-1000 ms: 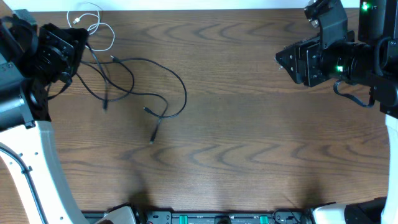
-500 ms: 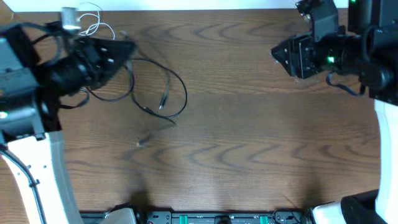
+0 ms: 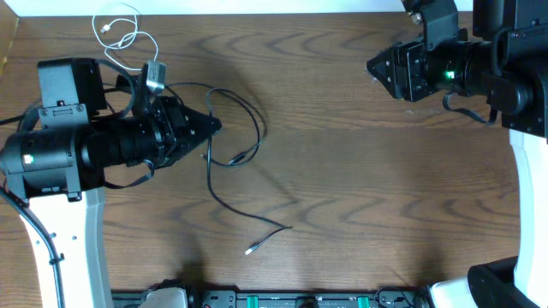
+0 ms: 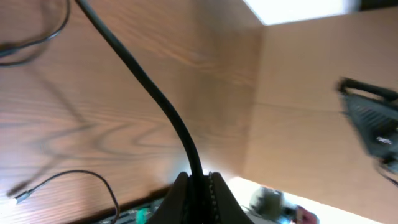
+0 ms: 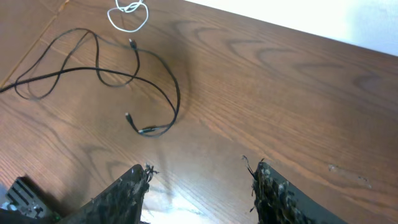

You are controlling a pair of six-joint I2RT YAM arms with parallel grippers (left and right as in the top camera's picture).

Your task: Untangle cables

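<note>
The left claw (image 3: 212,128) is pinched shut on a long black cable (image 3: 210,181); the left wrist view shows its fingers (image 4: 179,194) clamped narrowly around the cord. From the claw this cable trails toward the near side across the tabletop (image 3: 368,197), and its plug end (image 3: 250,251) lies near the front edge. A second black cable (image 3: 259,128) loops just right of the claw. The short white cable (image 3: 116,30) lies coiled at the far left corner, apart from the black ones. The right claw (image 5: 199,167) hangs over the far right of the tabletop, half open and holding nothing.
</note>
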